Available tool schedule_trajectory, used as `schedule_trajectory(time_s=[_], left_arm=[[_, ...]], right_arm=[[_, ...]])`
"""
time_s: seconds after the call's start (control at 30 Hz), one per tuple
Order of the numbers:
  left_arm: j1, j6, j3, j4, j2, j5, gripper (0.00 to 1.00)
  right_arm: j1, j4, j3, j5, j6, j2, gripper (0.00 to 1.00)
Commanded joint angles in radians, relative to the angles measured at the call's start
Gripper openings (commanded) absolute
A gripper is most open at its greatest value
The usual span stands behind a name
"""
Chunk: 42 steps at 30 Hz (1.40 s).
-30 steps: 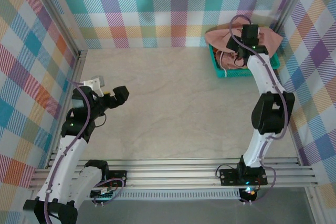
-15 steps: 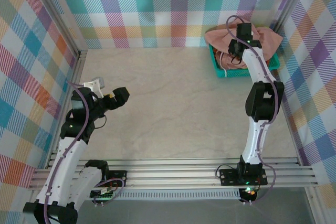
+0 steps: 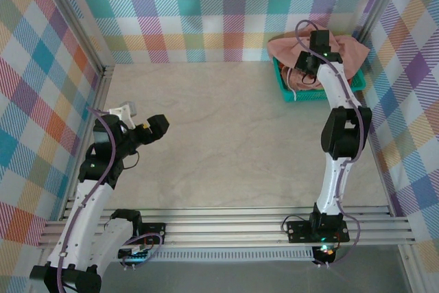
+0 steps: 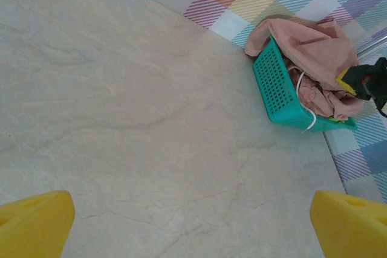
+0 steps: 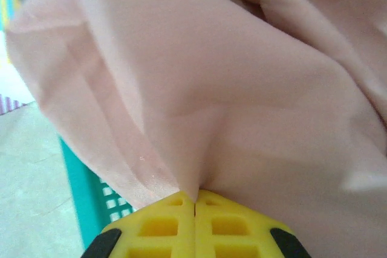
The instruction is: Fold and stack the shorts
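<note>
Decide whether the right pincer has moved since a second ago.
Yes: the right pincer has moved down, over the teal basket.

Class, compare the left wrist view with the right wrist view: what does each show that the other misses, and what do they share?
Left wrist: the wide table, a white drawstring looped over the rim of the basket, and the left pincer open. Right wrist: a close-up of the right pincer shut on a fold of the pink shorts. Both: the pink shorts, the teal basket and some table.
</note>
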Motion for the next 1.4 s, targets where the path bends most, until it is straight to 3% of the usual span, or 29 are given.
schedule_trajectory(time_s=[0.0,0.2,0.37,0.57,0.8,0.93,0.97,1.23,1.37], left_arm=[[-0.009,-0.013,0.003,0.013,-0.011,0.01,1.0],[-0.013,-0.017,0.005,0.015,-0.015,0.015,1.0],[-0.016,-0.022,0.004,0.024,-0.016,0.015,1.0],[-0.021,-0.03,0.014,0.04,-0.017,0.01,1.0],[-0.024,-0.037,0.036,0.045,-0.03,-0.022,1.0],[-0.025,-0.039,0.046,0.045,-0.051,-0.067,1.0],[-0.025,-0.04,0.048,0.044,-0.057,-0.072,1.0],[-0.047,-0.087,0.052,0.114,0.03,-0.003,1.0],[-0.168,-0.084,0.085,0.147,0.159,0.0,0.99]], right_arm=[[0.017,0.08,-0.028,-0.048,-0.004,-0.156,0.0],[0.072,0.182,-0.132,-0.096,0.023,-0.344,0.0],[0.156,0.194,-0.1,-0.17,-0.005,-0.416,0.0],[0.33,0.166,-0.049,-0.235,-0.098,-0.447,0.0],[0.586,0.103,-0.153,-0.283,-0.215,-0.436,0.0],[0.653,0.11,-0.262,-0.405,-0.191,-0.447,0.55],[0.653,0.122,-0.293,-0.432,-0.165,-0.462,0.59],[0.6,0.039,-0.465,-0.194,-0.165,-0.571,0.72],[0.489,0.032,-0.598,-0.202,-0.048,-0.633,0.74]])
